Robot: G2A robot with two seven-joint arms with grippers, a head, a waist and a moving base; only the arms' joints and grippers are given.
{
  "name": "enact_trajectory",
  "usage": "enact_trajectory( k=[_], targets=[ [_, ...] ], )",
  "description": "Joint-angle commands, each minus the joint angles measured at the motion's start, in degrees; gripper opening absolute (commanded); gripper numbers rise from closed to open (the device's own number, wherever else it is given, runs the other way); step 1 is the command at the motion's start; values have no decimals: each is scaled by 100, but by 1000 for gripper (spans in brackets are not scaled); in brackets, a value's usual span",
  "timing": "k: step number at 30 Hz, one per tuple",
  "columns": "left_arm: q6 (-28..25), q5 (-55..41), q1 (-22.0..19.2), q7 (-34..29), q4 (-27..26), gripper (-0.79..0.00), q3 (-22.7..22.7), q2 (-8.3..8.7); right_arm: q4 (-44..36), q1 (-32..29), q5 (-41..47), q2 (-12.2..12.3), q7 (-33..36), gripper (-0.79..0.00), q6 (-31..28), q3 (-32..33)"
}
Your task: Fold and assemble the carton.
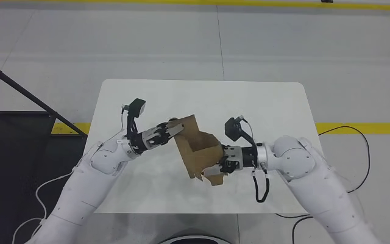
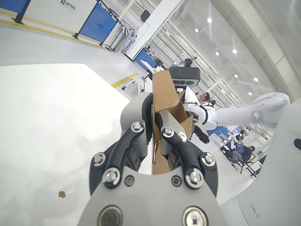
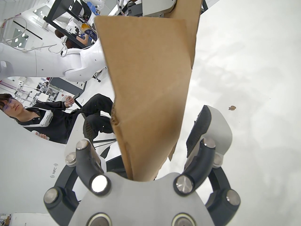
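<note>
A brown carton [image 1: 198, 149], partly folded, is held up above the middle of the white table [image 1: 262, 104] between both arms. My left gripper [image 1: 175, 130] is shut on the carton's upright left panel [image 2: 162, 88], its two pads pressing the cardboard from both sides [image 2: 155, 116]. My right gripper [image 1: 218, 166] is at the carton's lower right corner. In the right wrist view a cardboard flap [image 3: 150, 71] stands between its spread fingers [image 3: 145, 118]. One pad [image 3: 200, 128] stays clear of the flap, and the other finger is in view beside it.
A small brown scrap [image 2: 61, 194] of cardboard lies on the tabletop near the carton, also seen in the right wrist view [image 3: 232, 108]. A black stand and dark mat border the table's left side [image 1: 24, 134]. Bare tabletop lies behind the carton.
</note>
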Motion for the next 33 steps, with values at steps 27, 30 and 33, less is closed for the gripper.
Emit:
enact_trajectory(
  k=[27, 30, 33],
  targets=[
    [-18, 280, -23, 332, 52, -785, 106, -99, -421, 12, -489, -88, -207, 0, 395, -249],
    [-13, 301, -24, 351, 51, -785, 118, -108, -509, -42, -634, -89, -349, 0, 555, -224],
    [-8, 329, -27, 364, 55, -785, 135, -118, -600, -103, -757, -90, -477, 0, 688, -199]
  ],
)
